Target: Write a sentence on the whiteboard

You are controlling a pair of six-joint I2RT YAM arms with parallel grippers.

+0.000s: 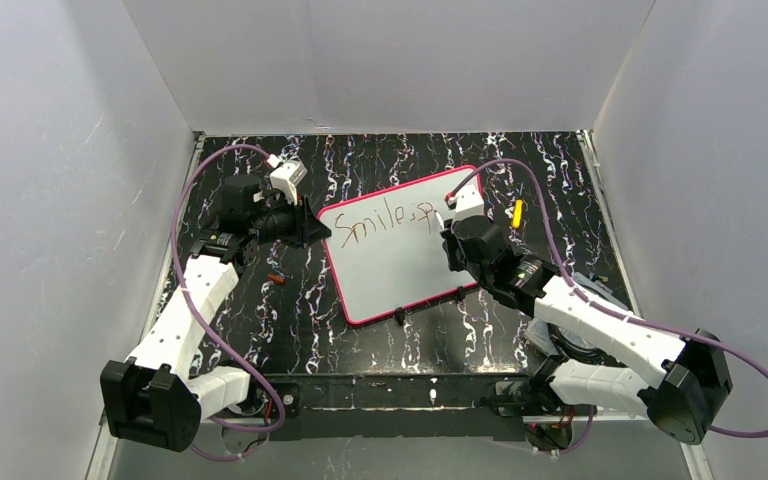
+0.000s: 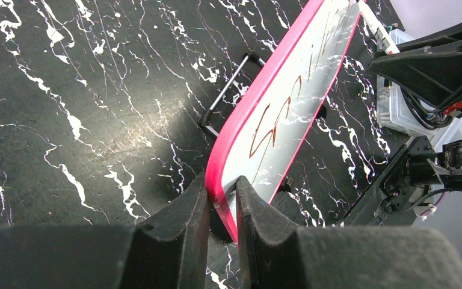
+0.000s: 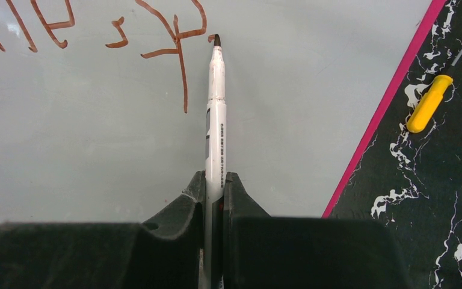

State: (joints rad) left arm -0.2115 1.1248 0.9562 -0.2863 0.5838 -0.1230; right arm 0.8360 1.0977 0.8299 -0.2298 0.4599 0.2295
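Observation:
The whiteboard (image 1: 400,265), white with a pink-red frame, lies tilted on the black marbled table. Red-brown lettering (image 1: 385,222) along its far edge reads "Smile," followed by the first strokes of another word. My left gripper (image 1: 318,230) is shut on the board's left edge, as the left wrist view (image 2: 222,201) shows with the frame between the fingers. My right gripper (image 1: 452,228) is shut on a white marker (image 3: 215,132). The marker's dark tip (image 3: 216,40) touches the board just right of the last letter (image 3: 177,45).
A yellow screwdriver (image 1: 517,213) lies on the table just past the board's right edge, also in the right wrist view (image 3: 428,103). A small red-brown cap (image 1: 276,279) lies left of the board. White walls enclose the table on three sides.

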